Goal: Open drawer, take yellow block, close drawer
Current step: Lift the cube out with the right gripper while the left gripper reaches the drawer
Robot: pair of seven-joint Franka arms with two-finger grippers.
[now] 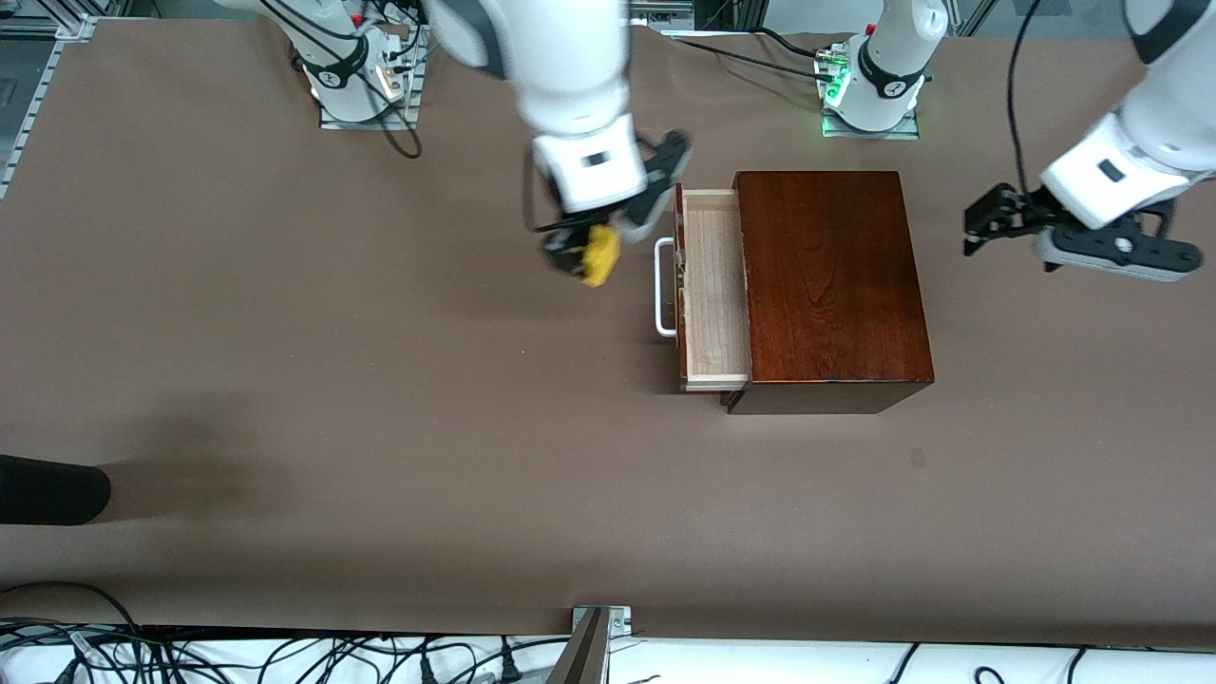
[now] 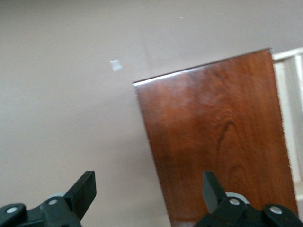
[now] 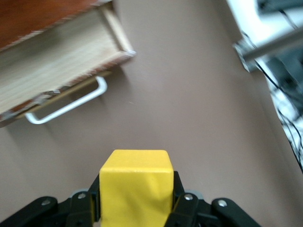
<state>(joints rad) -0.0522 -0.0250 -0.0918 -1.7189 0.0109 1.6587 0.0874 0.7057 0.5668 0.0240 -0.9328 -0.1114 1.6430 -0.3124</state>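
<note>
The dark reddish-brown wooden box [image 1: 831, 285] stands on the table, its drawer [image 1: 712, 290] pulled out toward the right arm's end, white bar handle [image 1: 663, 288] showing, pale interior empty. My right gripper [image 1: 584, 255] is shut on the yellow block [image 1: 600, 255] and holds it in the air over the bare table beside the drawer's handle. In the right wrist view the block [image 3: 136, 189] sits between the fingers, with the drawer [image 3: 57, 71] farther off. My left gripper [image 1: 978, 223] is open and empty, in the air at the left arm's end beside the box [image 2: 218, 137].
A dark rounded object [image 1: 47, 489] lies at the table edge toward the right arm's end, nearer the front camera. Cables [image 1: 285, 655] and a metal bracket [image 1: 594, 641] run along the nearest table edge. The arm bases [image 1: 874, 90] stand along the farthest edge.
</note>
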